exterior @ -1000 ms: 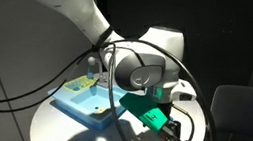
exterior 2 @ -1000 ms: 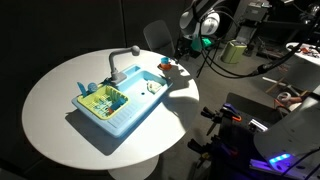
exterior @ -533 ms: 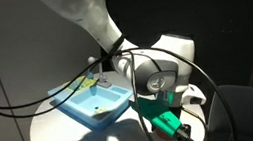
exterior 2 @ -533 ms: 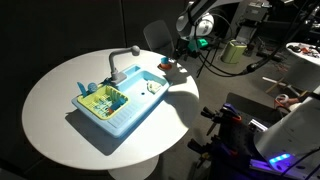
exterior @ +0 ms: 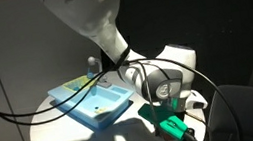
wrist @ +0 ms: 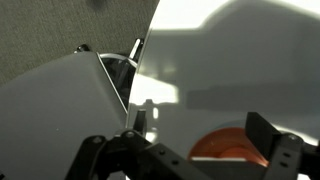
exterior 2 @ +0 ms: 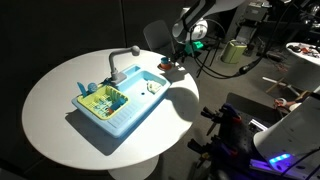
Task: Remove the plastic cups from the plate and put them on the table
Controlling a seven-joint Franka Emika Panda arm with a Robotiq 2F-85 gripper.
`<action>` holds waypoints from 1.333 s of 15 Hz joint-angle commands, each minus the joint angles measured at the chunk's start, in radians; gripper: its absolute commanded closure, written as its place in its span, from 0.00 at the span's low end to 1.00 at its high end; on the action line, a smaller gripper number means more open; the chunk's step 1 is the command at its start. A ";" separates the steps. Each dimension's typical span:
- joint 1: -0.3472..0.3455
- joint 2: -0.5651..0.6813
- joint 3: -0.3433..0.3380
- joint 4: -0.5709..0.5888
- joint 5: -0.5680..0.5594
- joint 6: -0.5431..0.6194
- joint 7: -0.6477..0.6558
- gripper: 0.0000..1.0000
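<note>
The orange plate (wrist: 235,150) lies on the white table (wrist: 240,60), at the bottom of the wrist view. My gripper (wrist: 205,140) is open above it, one finger on each side, holding nothing. In an exterior view the plate (exterior 2: 170,68) is a small orange spot near the table's far edge (exterior 2: 60,120), with the gripper (exterior 2: 181,53) just above it. No blue cup shows on the plate in the wrist view. A small blue object (exterior 2: 86,87) stands at the left corner of the tray; I cannot tell what it is. The arm hides the plate in an exterior view (exterior: 170,125).
A large light-blue rectangular tray (exterior 2: 125,110) with a grey faucet-like upright (exterior 2: 118,65) sits mid-table, also seen in an exterior view (exterior: 91,101). Cables hang from the arm over the table edge (exterior 2: 215,65). A chair (exterior: 249,113) stands beyond the table.
The arm has swung the gripper lower and closer to the orange plate. The tray and the objects on it have not moved.
</note>
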 commanded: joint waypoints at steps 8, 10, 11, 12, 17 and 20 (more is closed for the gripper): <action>0.003 0.096 0.060 0.142 -0.059 -0.076 -0.003 0.00; 0.005 0.105 0.068 0.147 -0.058 -0.083 -0.004 0.00; 0.005 0.108 0.073 0.147 -0.056 -0.084 -0.005 0.00; 0.004 0.110 0.076 0.143 -0.053 -0.084 -0.007 0.00; -0.001 0.120 0.081 0.132 -0.052 -0.080 -0.010 0.00; -0.005 0.122 0.077 0.132 -0.052 -0.079 -0.008 0.00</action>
